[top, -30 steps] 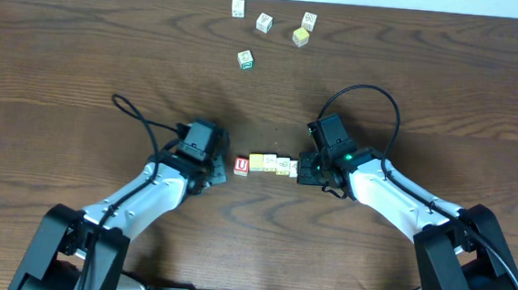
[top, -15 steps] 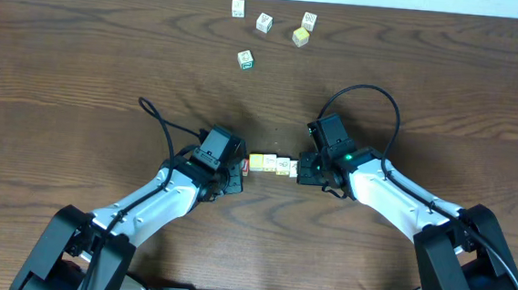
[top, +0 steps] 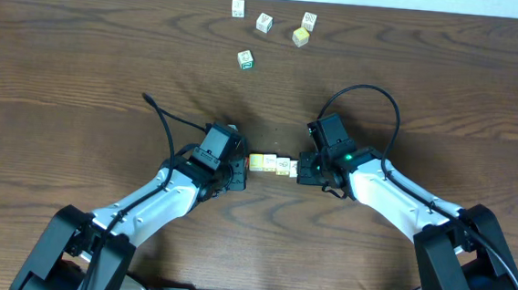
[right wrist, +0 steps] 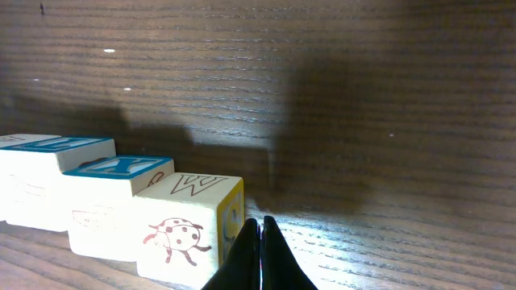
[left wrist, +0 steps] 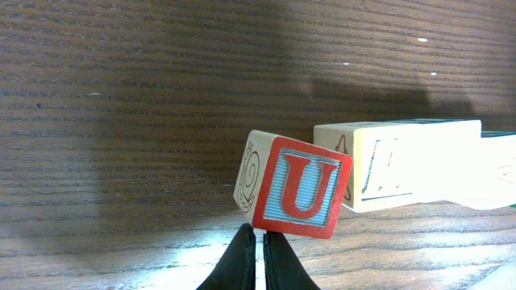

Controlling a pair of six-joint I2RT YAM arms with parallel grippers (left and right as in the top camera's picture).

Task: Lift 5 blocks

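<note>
A short row of blocks (top: 271, 164) lies between my two grippers. In the left wrist view the end block, with a red-framed U face (left wrist: 302, 188), sits tilted against the pale block (left wrist: 403, 165) beside it. My left gripper (left wrist: 260, 235) is shut and empty, its tips touching the red block's lower edge. From overhead the left gripper (top: 241, 173) covers that block. At the other end, a block with a ladybug and a yellow side (right wrist: 189, 227) stands next to blue-topped blocks (right wrist: 113, 189). My right gripper (right wrist: 260, 224) is shut against its yellow side, holding nothing.
Several more small cubes lie loose at the far edge of the wooden table (top: 82, 59): three white ones, a yellow one (top: 300, 37) and one nearer (top: 245, 60). Both arms' cables arch above the grippers.
My left gripper has moved right up to the red U block and now covers it from overhead. The right arm and the far cubes have not moved.
</note>
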